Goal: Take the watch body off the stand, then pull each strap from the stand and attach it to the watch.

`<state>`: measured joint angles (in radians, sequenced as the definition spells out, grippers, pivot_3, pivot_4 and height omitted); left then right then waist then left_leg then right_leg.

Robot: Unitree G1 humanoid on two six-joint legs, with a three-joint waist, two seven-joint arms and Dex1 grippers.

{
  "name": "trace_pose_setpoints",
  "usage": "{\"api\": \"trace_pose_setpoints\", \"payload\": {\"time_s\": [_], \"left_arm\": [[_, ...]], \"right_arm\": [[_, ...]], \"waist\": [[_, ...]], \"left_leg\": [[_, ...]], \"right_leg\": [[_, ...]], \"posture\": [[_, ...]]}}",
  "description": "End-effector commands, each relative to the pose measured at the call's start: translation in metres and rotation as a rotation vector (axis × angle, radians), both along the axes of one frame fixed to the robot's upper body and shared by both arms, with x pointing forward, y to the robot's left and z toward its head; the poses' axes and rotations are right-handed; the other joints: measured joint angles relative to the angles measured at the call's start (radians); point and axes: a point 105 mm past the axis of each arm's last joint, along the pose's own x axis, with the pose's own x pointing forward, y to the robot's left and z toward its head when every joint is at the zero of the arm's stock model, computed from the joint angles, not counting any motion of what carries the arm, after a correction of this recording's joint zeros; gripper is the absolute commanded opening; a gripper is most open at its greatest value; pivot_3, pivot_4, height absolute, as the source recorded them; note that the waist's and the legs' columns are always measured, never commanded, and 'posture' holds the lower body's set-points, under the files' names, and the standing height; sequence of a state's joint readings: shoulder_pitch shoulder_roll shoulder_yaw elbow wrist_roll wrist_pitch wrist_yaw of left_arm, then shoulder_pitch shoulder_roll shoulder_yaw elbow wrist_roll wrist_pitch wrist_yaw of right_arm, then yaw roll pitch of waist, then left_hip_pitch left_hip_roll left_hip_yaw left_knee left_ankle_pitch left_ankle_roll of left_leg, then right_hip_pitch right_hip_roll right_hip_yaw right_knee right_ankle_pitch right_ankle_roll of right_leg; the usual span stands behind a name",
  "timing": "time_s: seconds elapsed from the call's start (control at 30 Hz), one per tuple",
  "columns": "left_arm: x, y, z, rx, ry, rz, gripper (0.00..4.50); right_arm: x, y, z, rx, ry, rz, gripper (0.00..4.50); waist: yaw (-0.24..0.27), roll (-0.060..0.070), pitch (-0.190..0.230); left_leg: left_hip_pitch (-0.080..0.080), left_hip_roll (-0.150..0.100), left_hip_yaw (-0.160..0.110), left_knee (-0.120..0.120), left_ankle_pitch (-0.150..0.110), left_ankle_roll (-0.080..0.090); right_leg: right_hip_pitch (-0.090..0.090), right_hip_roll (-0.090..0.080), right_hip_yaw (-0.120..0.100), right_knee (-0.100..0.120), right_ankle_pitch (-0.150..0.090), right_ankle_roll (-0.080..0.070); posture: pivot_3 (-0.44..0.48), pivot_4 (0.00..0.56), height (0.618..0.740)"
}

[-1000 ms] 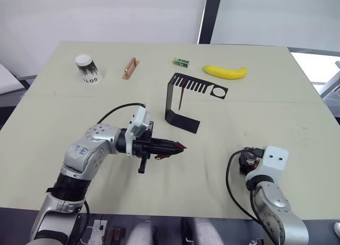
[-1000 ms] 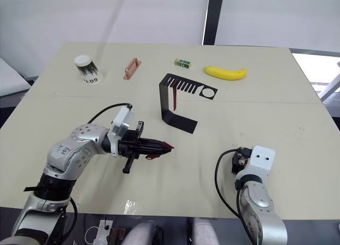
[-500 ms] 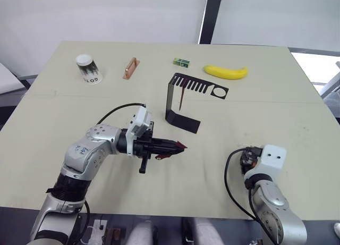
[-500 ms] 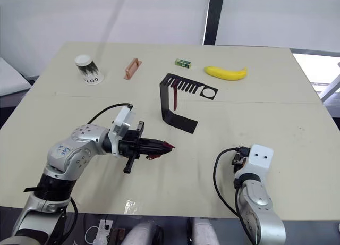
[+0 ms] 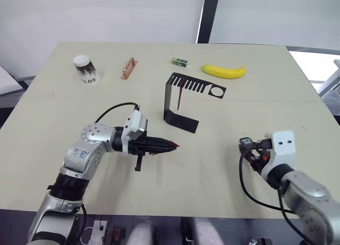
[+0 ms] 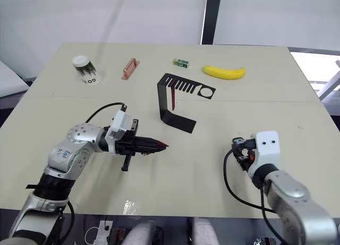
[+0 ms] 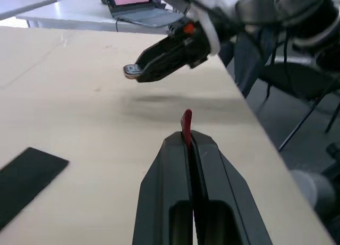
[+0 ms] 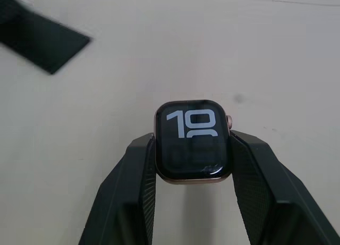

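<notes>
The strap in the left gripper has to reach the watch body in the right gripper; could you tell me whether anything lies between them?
Nothing visible does. The left gripper pinches a strap, the right gripper holds the watch body, and between them is bare table. The stand sits farther back.

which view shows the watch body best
The right wrist view: the watch body faces the camera, screen digits readable, clamped between the right claw fingers. The left wrist view shows it small and edge-on. In the eye views it is too small to tell.
</notes>
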<state>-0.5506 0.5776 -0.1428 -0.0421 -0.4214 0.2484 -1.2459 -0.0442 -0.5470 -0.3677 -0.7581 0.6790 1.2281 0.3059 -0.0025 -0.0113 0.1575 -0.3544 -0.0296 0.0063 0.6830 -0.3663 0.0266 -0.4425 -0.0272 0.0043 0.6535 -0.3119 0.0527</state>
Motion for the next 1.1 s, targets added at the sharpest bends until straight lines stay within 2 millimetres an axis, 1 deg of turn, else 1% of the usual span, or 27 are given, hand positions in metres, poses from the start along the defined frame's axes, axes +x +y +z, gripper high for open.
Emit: {"api": "trace_pose_setpoints", "payload": {"time_s": [0.03, 0.13, 0.33, 0.43, 0.53, 0.73, 1.1], "left_arm": [[0.004, -0.001, 0.002, 0.061, -0.136, -0.025, 0.00], [0.009, -0.003, -0.001, 0.095, -0.185, -0.021, 0.00], [0.011, -0.019, -0.008, 0.134, -0.219, -0.006, 0.00], [0.012, -0.020, -0.010, 0.131, -0.274, -0.008, 0.00], [0.013, -0.020, -0.009, 0.123, -0.289, -0.005, 0.00], [0.012, -0.020, -0.007, 0.126, -0.296, -0.010, 0.00], [0.011, -0.022, -0.009, 0.134, -0.304, -0.020, 0.00]], "right_arm": [[-0.010, 0.019, 0.007, 0.111, 0.130, 0.235, 1.51], [-0.011, 0.029, 0.011, 0.182, 0.222, 0.334, 1.51], [0.004, 0.061, 0.017, 0.313, 0.329, 0.460, 1.51], [0.008, 0.073, 0.017, 0.354, 0.365, 0.499, 1.51], [0.009, 0.081, 0.016, 0.392, 0.402, 0.531, 1.51], [0.013, 0.085, 0.015, 0.432, 0.449, 0.538, 1.51], [0.019, 0.085, 0.018, 0.465, 0.454, 0.510, 1.51]], "waist": [[0.001, 0.000, 0.000], [0.001, 0.000, 0.000], [0.001, 0.000, 0.000], [0.001, 0.000, 0.000], [0.002, 0.000, 0.000], [0.001, 0.000, 0.000], [0.000, 0.000, 0.000]], "left_leg": [[0.000, 0.000, 0.000, 0.000, 0.000, 0.000], [0.000, 0.000, 0.000, 0.000, 0.000, 0.001], [-0.002, 0.000, 0.000, 0.001, 0.000, 0.001], [-0.002, 0.000, 0.000, 0.001, 0.000, 0.000], [-0.003, 0.000, 0.000, 0.001, 0.000, 0.001], [-0.003, 0.000, 0.000, 0.002, 0.000, 0.001], [-0.004, 0.000, 0.000, 0.002, 0.000, 0.001]], "right_leg": [[0.000, 0.000, 0.000, 0.000, 0.000, 0.000], [0.000, 0.000, 0.000, 0.000, 0.000, 0.000], [0.000, 0.000, 0.000, 0.002, 0.000, 0.000], [-0.001, -0.001, 0.000, 0.003, 0.000, 0.000], [-0.002, -0.001, -0.001, 0.003, 0.000, 0.001], [-0.002, -0.001, -0.001, 0.003, 0.001, 0.001], [-0.002, -0.001, -0.001, 0.003, 0.001, 0.001]], "posture": [[0.000, 0.150, 0.740], [0.000, 0.150, 0.740], [0.000, 0.150, 0.740], [0.000, 0.150, 0.740], [0.000, 0.150, 0.740], [0.000, 0.150, 0.740], [0.000, 0.150, 0.740]]}}
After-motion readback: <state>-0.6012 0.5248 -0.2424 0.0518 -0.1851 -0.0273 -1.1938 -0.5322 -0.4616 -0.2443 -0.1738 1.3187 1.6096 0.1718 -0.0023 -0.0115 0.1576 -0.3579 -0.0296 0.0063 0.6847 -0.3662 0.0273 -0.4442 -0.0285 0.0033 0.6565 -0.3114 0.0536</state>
